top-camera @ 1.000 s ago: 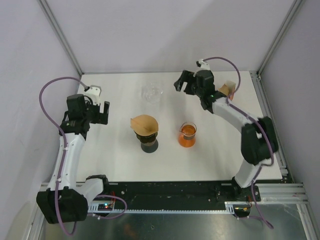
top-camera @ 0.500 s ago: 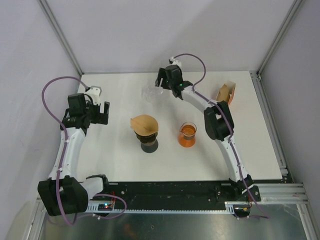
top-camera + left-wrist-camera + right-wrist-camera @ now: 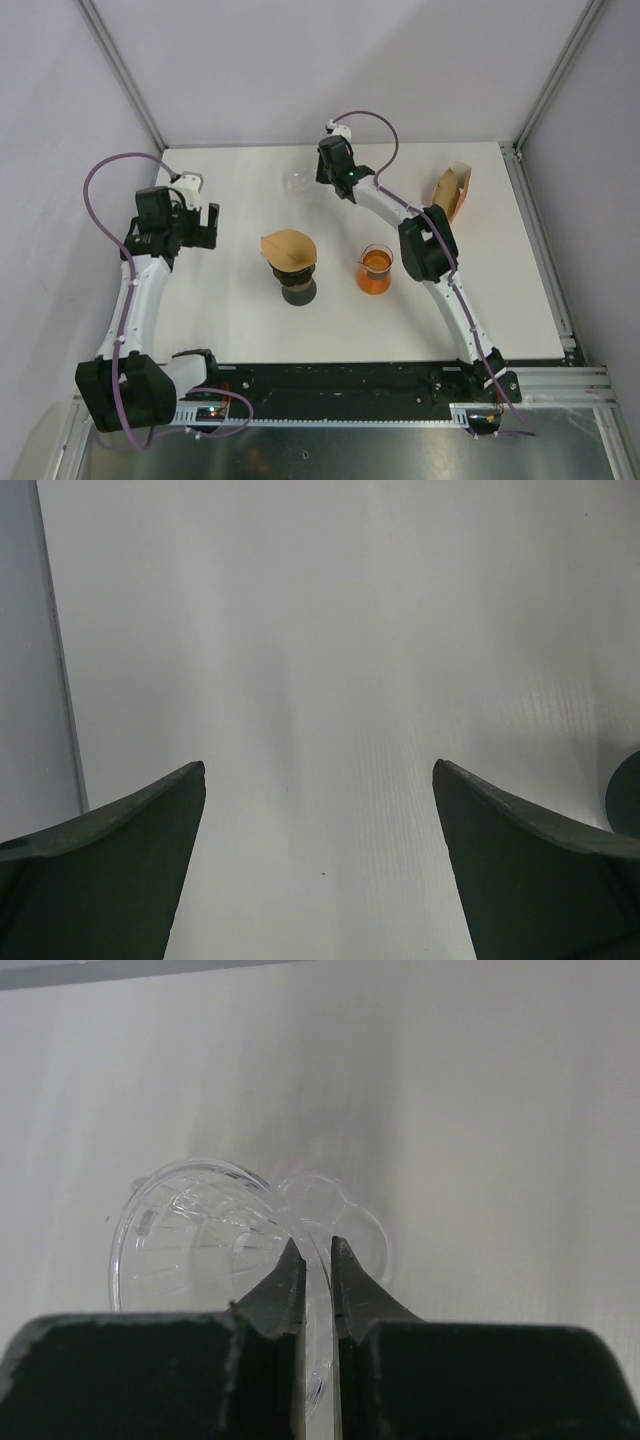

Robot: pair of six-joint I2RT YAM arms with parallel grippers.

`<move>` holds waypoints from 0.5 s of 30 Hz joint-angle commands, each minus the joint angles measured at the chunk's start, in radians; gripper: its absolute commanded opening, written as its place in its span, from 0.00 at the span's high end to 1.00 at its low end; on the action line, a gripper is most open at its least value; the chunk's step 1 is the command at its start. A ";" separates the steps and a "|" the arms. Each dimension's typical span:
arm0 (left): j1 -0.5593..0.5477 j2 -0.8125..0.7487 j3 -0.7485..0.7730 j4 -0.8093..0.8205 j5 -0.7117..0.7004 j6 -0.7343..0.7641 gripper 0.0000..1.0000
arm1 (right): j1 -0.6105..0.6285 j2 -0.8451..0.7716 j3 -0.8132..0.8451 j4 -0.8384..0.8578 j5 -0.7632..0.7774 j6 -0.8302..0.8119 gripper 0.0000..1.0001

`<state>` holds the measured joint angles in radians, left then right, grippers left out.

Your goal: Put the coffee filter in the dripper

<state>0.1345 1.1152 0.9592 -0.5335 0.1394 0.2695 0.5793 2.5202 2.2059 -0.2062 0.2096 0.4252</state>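
The clear plastic dripper (image 3: 299, 184) lies on its side at the back middle of the table. In the right wrist view its ribbed cone (image 3: 190, 1225) is left of my fingers. My right gripper (image 3: 322, 178) (image 3: 313, 1250) is shut on the dripper's clear rim. A brown paper coffee filter (image 3: 288, 246) rests on top of a dark cup (image 3: 298, 290) in the middle of the table. My left gripper (image 3: 206, 226) (image 3: 320, 770) is open over bare table at the left, with nothing between its fingers.
A small glass beaker of orange liquid (image 3: 375, 268) stands right of the dark cup. A brown holder of more filters (image 3: 451, 187) sits at the back right. Metal frame posts rise at the back corners.
My right arm swung left from the back right to the dripper, and its jaws closed on the dripper's rim. The left arm has stayed still.
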 commanded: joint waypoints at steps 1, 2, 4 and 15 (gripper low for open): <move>0.010 -0.014 0.023 0.027 0.028 -0.007 0.00 | -0.007 -0.048 0.017 -0.022 0.046 -0.056 0.99; 0.009 -0.015 0.023 0.026 0.029 -0.006 0.00 | -0.009 -0.064 0.008 -0.020 0.044 -0.059 0.99; 0.010 -0.017 0.023 0.027 0.032 -0.005 0.01 | -0.019 -0.112 -0.013 -0.014 0.031 -0.067 1.00; 0.010 -0.049 0.019 0.019 0.087 0.015 0.00 | -0.127 -0.464 -0.028 -0.265 -0.208 -0.266 1.00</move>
<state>0.1356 1.1046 0.9592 -0.5339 0.1776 0.2707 0.4950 2.2898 2.1468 -0.3775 0.1127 0.2764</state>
